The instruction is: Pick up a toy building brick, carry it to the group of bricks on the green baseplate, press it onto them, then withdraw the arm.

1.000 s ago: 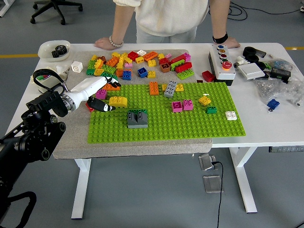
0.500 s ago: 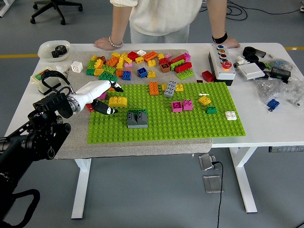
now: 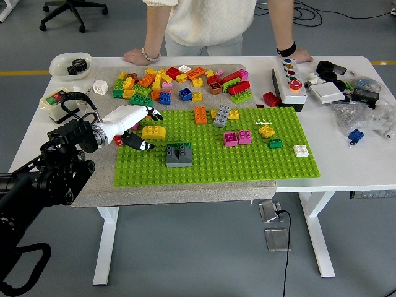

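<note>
Left hand reaches over the left edge of the green baseplate, just beside the yellow brick. Fingers loosely spread; whether they hold anything cannot be told. Loose brick pile lies behind the baseplate; grey bricks sit on it. Judged: pressing and withdrawal not yet done. Person's hands rest on the far tabletop.
</note>
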Robot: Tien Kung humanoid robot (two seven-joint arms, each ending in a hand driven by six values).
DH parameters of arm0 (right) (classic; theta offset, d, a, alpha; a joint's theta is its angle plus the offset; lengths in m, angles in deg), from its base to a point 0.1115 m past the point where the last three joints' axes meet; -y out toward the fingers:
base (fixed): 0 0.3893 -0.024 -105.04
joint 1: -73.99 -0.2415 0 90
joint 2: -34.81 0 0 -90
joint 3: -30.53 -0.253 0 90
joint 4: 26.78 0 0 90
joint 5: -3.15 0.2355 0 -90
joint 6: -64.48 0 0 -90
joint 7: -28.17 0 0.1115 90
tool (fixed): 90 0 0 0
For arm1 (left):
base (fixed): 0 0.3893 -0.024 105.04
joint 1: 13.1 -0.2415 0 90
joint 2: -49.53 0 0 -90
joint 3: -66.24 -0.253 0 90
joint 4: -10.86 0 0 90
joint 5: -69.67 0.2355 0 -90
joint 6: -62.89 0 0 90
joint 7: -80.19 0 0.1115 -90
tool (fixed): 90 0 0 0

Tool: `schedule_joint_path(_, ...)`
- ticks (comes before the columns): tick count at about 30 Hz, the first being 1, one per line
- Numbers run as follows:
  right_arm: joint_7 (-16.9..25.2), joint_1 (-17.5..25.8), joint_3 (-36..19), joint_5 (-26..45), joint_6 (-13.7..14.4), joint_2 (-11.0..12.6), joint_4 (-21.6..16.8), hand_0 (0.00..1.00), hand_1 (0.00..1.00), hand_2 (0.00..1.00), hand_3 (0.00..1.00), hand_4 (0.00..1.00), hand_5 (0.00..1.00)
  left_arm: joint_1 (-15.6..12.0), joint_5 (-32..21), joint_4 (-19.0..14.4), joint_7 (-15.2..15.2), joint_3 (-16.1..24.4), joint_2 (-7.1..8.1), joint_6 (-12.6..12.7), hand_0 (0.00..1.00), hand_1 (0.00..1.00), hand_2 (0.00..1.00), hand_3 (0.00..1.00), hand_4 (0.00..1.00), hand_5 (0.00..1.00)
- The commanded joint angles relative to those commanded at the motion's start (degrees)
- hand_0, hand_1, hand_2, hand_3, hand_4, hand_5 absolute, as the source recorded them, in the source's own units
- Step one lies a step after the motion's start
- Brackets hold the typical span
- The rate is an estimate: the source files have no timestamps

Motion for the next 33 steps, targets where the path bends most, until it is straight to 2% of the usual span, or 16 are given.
schedule_joint_path(8,-0.05,-0.17,0.22,0.01,-0.06,0.08,0.00,0.738,0.634,0.674,0.608,0.816,0.526,2.32,-1.73,1.05,0.37,-3.68,0.76,-0.89,0.888,0.830,0.741,0.761,0.848,0.145)
schedule_joint_path(14,-0.07,-0.38,0.45,0.03,-0.09,0.17,0.00,0.738,0.634,0.674,0.608,0.815,0.525,4.26,-3.97,3.34,0.84,-7.32,1.30,-1.18,0.886,0.829,0.738,0.749,0.842,0.144)
schedule_joint_path(16,-0.08,-0.48,0.50,0.06,-0.11,0.21,0.00,0.739,0.635,0.674,0.608,0.816,0.526,4.86,-4.74,4.16,0.93,-8.41,1.28,-1.22,0.881,0.824,0.725,0.721,0.817,0.143)
schedule_joint_path(21,-0.11,-0.68,0.59,0.09,-0.14,0.33,0.00,0.739,0.635,0.674,0.608,0.816,0.526,6.19,-6.47,5.77,1.05,-10.78,1.15,-1.44,0.881,0.824,0.725,0.721,0.817,0.143)
schedule_joint_path(22,-0.11,-0.75,0.64,0.13,-0.15,0.36,0.00,0.739,0.634,0.674,0.608,0.816,0.526,6.70,-7.01,6.30,1.09,-11.64,1.05,-1.66,0.865,0.800,0.657,0.624,0.709,0.111)
schedule_joint_path(33,-0.15,-1.14,0.83,0.25,-0.23,0.44,0.00,0.739,0.634,0.674,0.607,0.816,0.526,9.50,-9.62,8.71,1.05,-14.94,-0.18,-3.51,0.864,0.799,0.650,0.621,0.700,0.109)
